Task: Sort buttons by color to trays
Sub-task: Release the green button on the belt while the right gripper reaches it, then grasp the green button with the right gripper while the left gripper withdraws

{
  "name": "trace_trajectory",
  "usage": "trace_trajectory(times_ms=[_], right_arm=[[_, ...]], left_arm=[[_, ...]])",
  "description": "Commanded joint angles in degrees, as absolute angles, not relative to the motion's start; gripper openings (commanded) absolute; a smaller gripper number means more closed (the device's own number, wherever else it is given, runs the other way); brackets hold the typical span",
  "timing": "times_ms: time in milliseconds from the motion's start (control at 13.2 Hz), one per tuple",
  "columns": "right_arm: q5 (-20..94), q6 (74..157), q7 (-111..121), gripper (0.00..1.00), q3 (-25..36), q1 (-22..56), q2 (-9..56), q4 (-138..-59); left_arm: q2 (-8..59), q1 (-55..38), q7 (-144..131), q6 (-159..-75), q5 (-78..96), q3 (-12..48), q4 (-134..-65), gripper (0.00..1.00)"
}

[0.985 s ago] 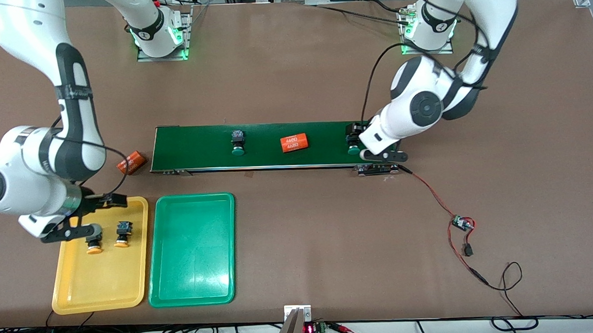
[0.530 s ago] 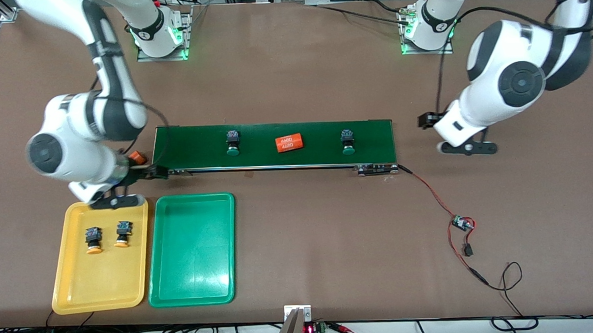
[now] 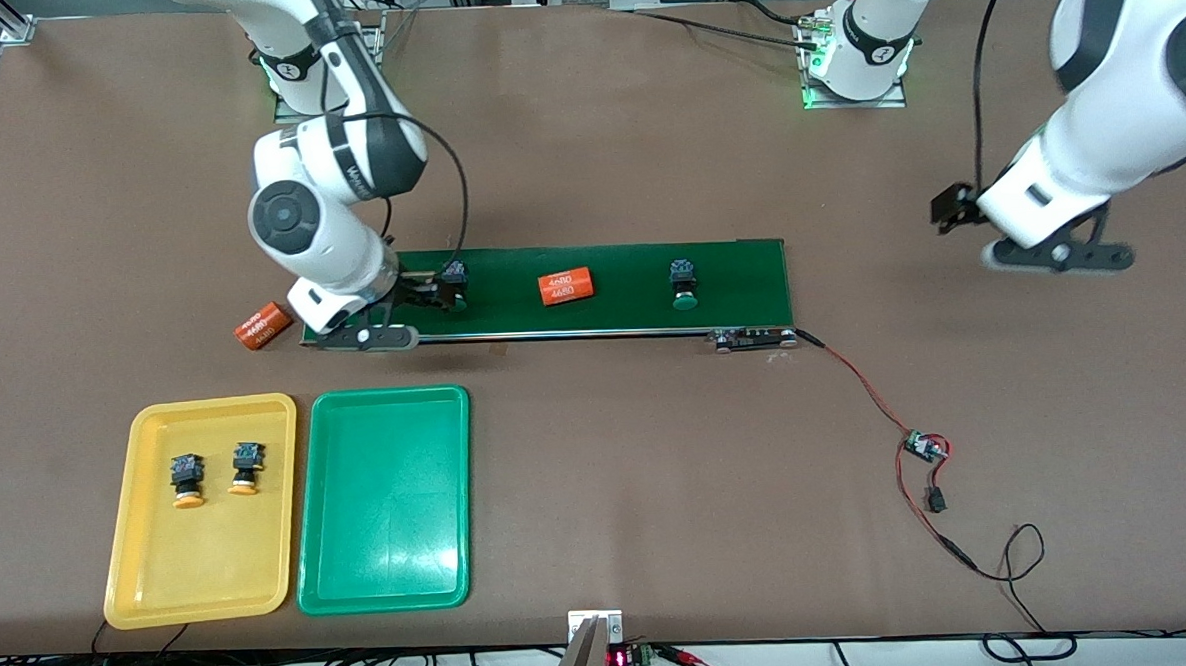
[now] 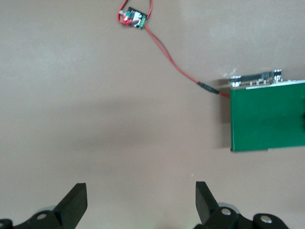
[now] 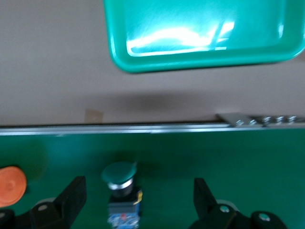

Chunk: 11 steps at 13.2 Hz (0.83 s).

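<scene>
Two round orange-capped buttons [image 3: 188, 480] in the glossy yellow tray [image 3: 144, 593], green tray [image 3: 389, 592] bare, right gripper [image 3: 404, 303] spread over a green-capped button [image 3: 454, 284] on the flat belt [image 3: 730, 267], second green-capped one [image 3: 683, 280] alone, left gripper [image 3: 1024, 239] spread over brown tabletop [image 3: 595, 153]

The right arm reaches down from its base toward six o'clock, elbow bent, wrist tipped downward. The right gripper [image 3: 407, 306] hangs low with its fingers [image 5: 71, 198] spread wide, holding nothing. The left arm swings out toward three o'clock from its base, raised, and the left gripper [image 3: 1034, 239] is likewise spread apart and empty.
</scene>
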<state>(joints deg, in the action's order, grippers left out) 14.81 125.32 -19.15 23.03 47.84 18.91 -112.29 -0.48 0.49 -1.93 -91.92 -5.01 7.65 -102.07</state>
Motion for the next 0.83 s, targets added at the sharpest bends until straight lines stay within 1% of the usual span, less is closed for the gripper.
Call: trace_trajectory(times_ms=[0,76,151,303,379,530,757], right_arm=[[14.68,125.68,-20.3,1.0,23.55,50.0,17.05,-115.13],[14.59,125.94,-20.22,1.0,23.55,50.44,17.4,-116.01],[14.5,126.3,-19.61,1.0,23.55,50.45,17.66,-117.15],[14.07,126.65,-19.34,1.0,23.55,50.54,17.75,-118.73],[13.98,126.65,-19.34,1.0,23.55,50.62,17.75,-119.26],[13.89,127.09,-19.34,1.0,23.55,51.24,17.93,-120.4],[13.8,128.67,-19.42,1.0,23.38,51.24,18.98,-121.9]], left_arm=[[-1.5,-0.36,-0.79,-83.53,-4.31,6.33,-95.14,1.0],[-1.41,-0.09,-0.62,-82.37,-4.31,6.33,-92.92,1.0],[-1.49,-0.17,-0.53,-82.53,-4.74,6.33,-92.47,1.0],[-1.23,-0.44,-0.18,-82.88,-4.92,6.24,-92.55,1.0],[-1.23,-0.18,-0.35,-84.97,-4.49,6.15,-92.9,1.0],[-1.58,-1.75,-0.27,-87.88,-4.13,2.57,-93.25,1.0],[-1.41,-1.58,4.02,-87.8,-1.49,1.58,-92.46,1.0]])
